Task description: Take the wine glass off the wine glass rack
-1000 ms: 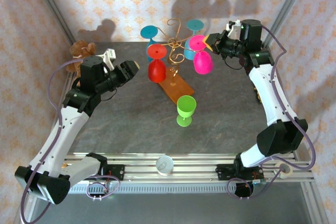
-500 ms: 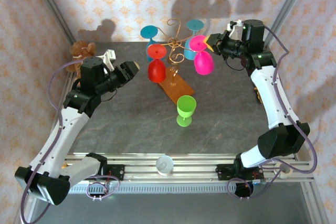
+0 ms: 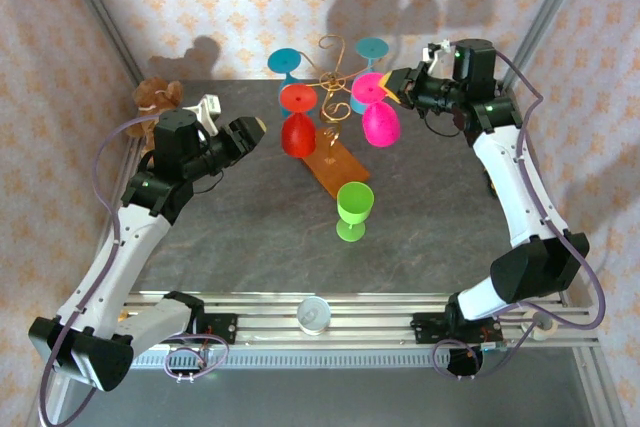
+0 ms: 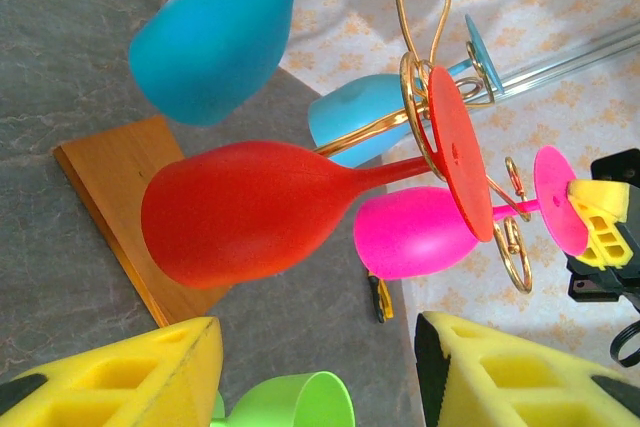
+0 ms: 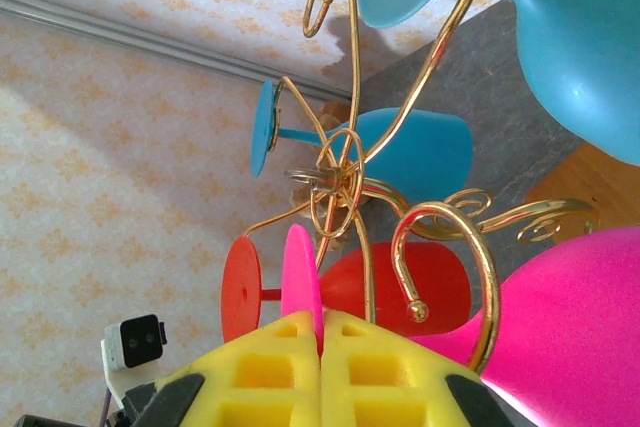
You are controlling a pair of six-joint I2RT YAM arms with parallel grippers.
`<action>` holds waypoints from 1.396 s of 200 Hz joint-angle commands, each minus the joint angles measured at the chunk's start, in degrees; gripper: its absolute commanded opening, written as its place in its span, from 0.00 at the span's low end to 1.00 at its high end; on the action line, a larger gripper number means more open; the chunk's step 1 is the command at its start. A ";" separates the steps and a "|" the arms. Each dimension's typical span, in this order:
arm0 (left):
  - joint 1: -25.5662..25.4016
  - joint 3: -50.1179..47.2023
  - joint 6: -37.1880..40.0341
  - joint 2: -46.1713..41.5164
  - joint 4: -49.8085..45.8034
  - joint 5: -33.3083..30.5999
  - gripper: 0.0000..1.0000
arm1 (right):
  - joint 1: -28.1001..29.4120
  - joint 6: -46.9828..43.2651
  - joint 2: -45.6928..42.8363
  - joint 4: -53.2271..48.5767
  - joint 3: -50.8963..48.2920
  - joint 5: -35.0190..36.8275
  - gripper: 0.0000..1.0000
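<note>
Seen from above, the wine glass rack (image 3: 334,82) stands near the middle of the tabletop's (image 3: 250,237) far edge. Its flat brown wooden base (image 3: 338,169) is angled toward the near edge. Thin gold wire arms curl out from a central stem, and 4 glasses hang from them bowl-down: a red glass (image 3: 297,134), a pink wine glass (image 3: 380,124) and 2 blue glasses (image 3: 285,62) behind. Each hangs because its round foot is wider than the wire slot under it. The right tool (image 3: 400,82) is clenched on the pink wine glass's foot at the rack's right side, and I judge this to be the grip for sliding it out along its arm. The left tool (image 3: 255,127) hovers released just left of the red glass, holding nothing. A green glass (image 3: 352,209) stands upright on the tabletop by the base's near end.

In the left wrist view, that tool's yellow pads (image 4: 130,372) sit well apart. They look like foam with square holes moulded in. The red glass has a smooth matte bowl, a slim stem and a flat disc foot caught in a gold loop. Beyond it, a yellow pad of the right tool pinches the rim of the pink foot.

In the right wrist view, the 2 pads meet on the thin pink disc, which is seen edge-on. A glossy wire hook tipped with a small ball curls across the pink bowl. The foot will probably have to clear that curl, so a pull along the wire looks safer than a lift.
</note>
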 commanded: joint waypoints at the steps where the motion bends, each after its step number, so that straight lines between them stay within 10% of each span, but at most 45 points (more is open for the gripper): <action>1: 0.74 -0.73 -0.57 -1.31 2.29 1.27 0.54 | 0.81 -0.86 0.69 -0.13 3.50 -1.32 0.00; 279: 1.25 3.52 2.24 0.05 -2.22 1.27 0.54 | -0.93 5.44 4.09 1.32 8.31 15.64 0.00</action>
